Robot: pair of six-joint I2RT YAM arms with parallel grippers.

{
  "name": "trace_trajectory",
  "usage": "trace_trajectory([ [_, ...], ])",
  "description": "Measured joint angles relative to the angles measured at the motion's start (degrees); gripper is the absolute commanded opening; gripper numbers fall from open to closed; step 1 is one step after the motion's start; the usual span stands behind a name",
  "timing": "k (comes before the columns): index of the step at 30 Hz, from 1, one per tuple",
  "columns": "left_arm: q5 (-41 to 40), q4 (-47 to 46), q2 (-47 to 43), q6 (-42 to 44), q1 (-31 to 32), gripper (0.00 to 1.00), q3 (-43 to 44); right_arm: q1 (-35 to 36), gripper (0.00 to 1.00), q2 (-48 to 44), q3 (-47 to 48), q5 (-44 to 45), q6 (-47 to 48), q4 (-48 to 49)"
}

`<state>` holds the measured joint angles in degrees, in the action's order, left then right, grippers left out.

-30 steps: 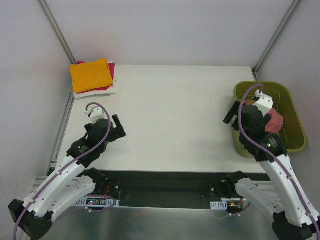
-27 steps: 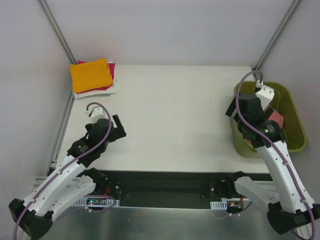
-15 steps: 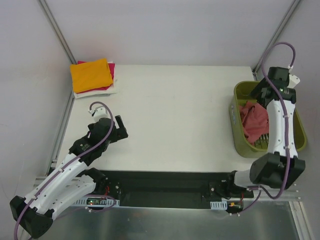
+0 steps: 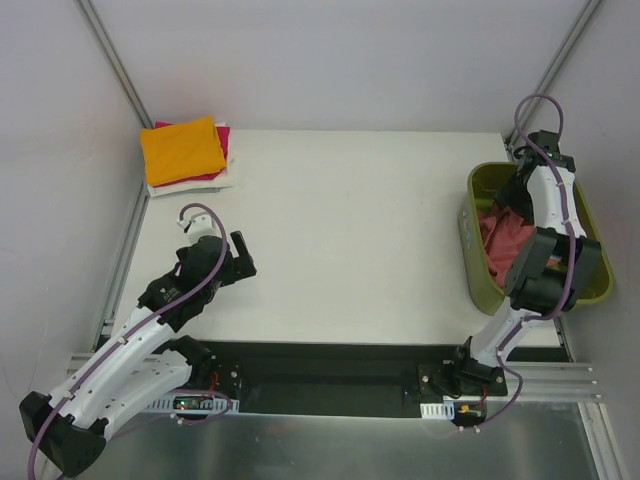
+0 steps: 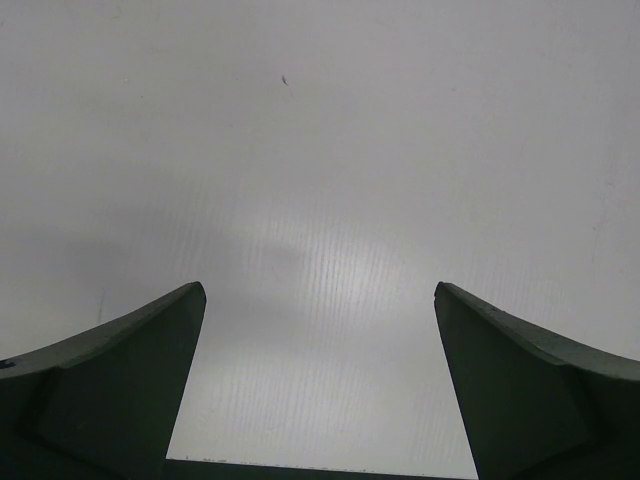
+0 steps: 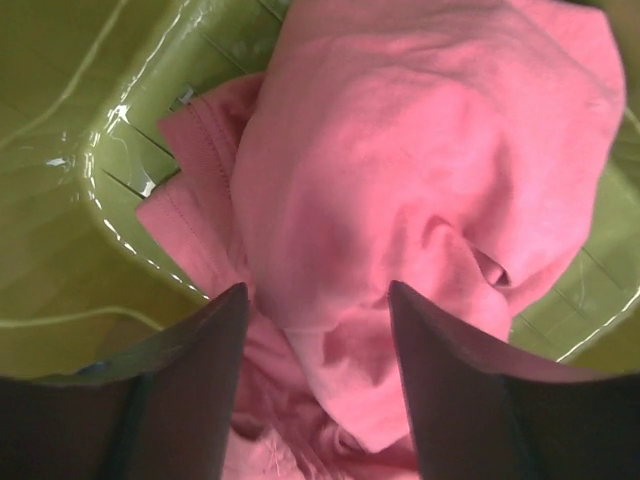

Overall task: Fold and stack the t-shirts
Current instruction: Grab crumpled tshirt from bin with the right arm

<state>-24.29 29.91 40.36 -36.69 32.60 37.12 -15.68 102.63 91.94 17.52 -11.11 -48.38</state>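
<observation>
Right gripper (image 6: 312, 288) is down inside the olive-green basket (image 6: 60, 120), fingers apart astride a bulge of the salmon-red t-shirt (image 6: 420, 150) directly under it. Cannot tell whether they pinch the cloth. Left gripper (image 5: 320, 290) spread wide above the table (image 5: 320, 120).

The salmon-red t-shirt (image 6: 420, 180) runs off the right wrist view at 6 o'clock; whether the right gripper (image 6: 315, 295) presses it, I cannot tell.

An olive-green plastic basket (image 4: 470, 245) stands at the right edge of the white tabletop (image 4: 350, 220).
</observation>
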Motion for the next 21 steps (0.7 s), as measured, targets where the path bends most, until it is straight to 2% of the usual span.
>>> trace_trajectory([
  [1,0.0,0.0,0.02,0.0,0.0,0.99,0.0,0.0,0.37,0.35,0.0,-0.04,0.02,0.02],
  [4,0.0,0.0,0.09,0.0,0.0,0.99,0.0,0.0,0.12,1.01,-0.04,0.13,0.07,-0.02],
  [6,0.0,0.0,0.11,0.0,0.0,0.99,0.0,-0.02,0.01,0.87,-0.72,0.44,-0.48,0.22],
  [12,-0.02,0.0,-0.15,-0.02,0.0,0.99,-0.33,-0.11,0.01,-4.39,-5.62,1.31,-0.85,1.44],
  [21,0.0,0.0,-0.28,-0.04,0.0,0.99,-0.44,0.48,0.01,-30.25,-6.71,0.0,-0.55,4.48],
])
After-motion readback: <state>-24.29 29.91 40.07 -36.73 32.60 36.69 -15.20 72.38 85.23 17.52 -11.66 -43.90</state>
